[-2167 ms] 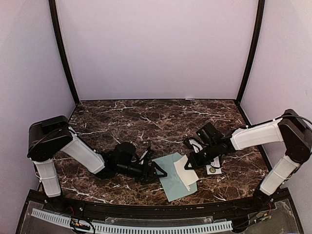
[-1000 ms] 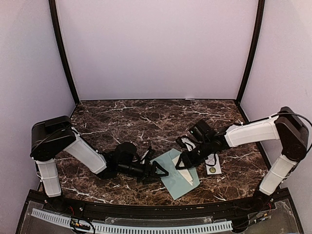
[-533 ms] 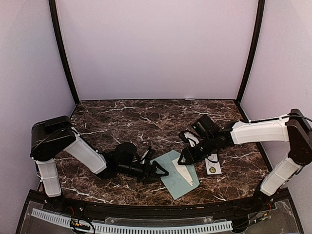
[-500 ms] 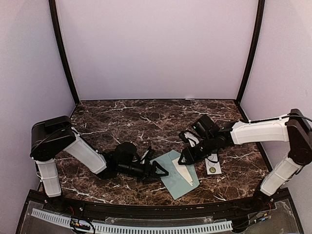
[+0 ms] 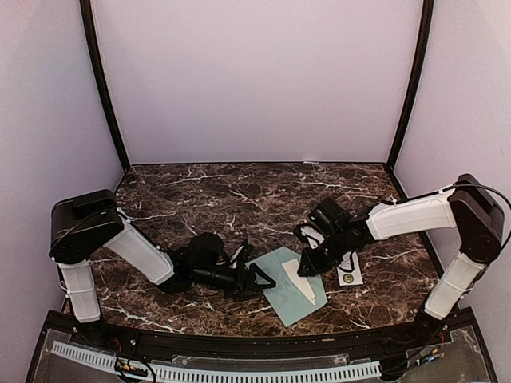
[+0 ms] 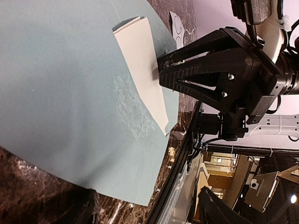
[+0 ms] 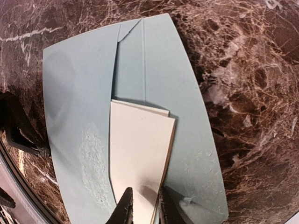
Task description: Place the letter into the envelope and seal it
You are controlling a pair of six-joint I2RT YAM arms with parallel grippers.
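1. Top view: the left gripper (image 5: 262, 285) sits at the edge of the envelope (image 5: 275, 297), its jaws spread and gripping nothing. The right gripper (image 5: 306, 267) stands on the letter (image 5: 303, 286).
2. Left wrist: the envelope lies just ahead of the spread fingers, with the letter partly inside it.
3. Right wrist: the fingertips (image 7: 124, 210) are slightly apart at the letter's near end, and the envelope holds part of it.
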